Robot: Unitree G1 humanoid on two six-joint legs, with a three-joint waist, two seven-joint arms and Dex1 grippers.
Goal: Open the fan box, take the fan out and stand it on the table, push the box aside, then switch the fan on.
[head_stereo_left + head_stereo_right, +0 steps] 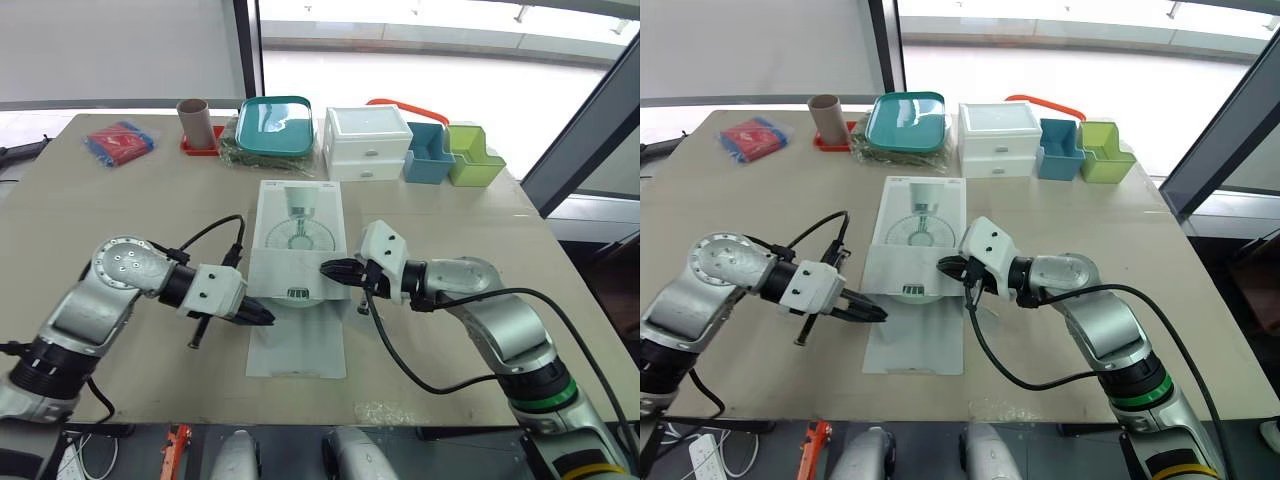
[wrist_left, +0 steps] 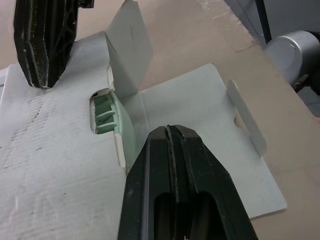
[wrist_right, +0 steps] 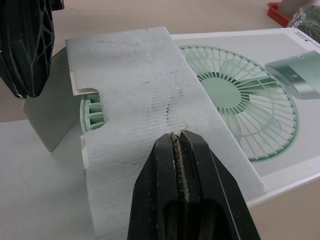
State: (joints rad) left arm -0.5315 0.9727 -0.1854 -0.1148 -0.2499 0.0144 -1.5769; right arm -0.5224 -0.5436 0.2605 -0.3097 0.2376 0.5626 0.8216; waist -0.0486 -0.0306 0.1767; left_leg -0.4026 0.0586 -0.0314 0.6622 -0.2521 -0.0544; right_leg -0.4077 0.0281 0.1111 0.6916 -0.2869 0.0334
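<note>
Beige tabletop (image 1: 120, 200) beside a bright window is carrying a flat white cardboard fan box (image 1: 300, 225) printed with a green fan picture. The box is lying between the two grippers, with its near end flap (image 1: 297, 345) folded out flat on the table. The left gripper (image 1: 262, 315), its two black fingers pressed together on nothing, is hovering at the left edge of the box's open mouth. A mint-green plastic fan (image 2: 107, 117) is showing inside the mouth just ahead of its tips. The right gripper (image 1: 330, 268), fingers likewise closed and empty, is pointing over the box's top panel near that same end; whether it is touching the card is unclear. A teal tray (image 1: 275, 123) and a white drawer unit (image 1: 365, 143) are sitting well beyond both grippers.
</note>
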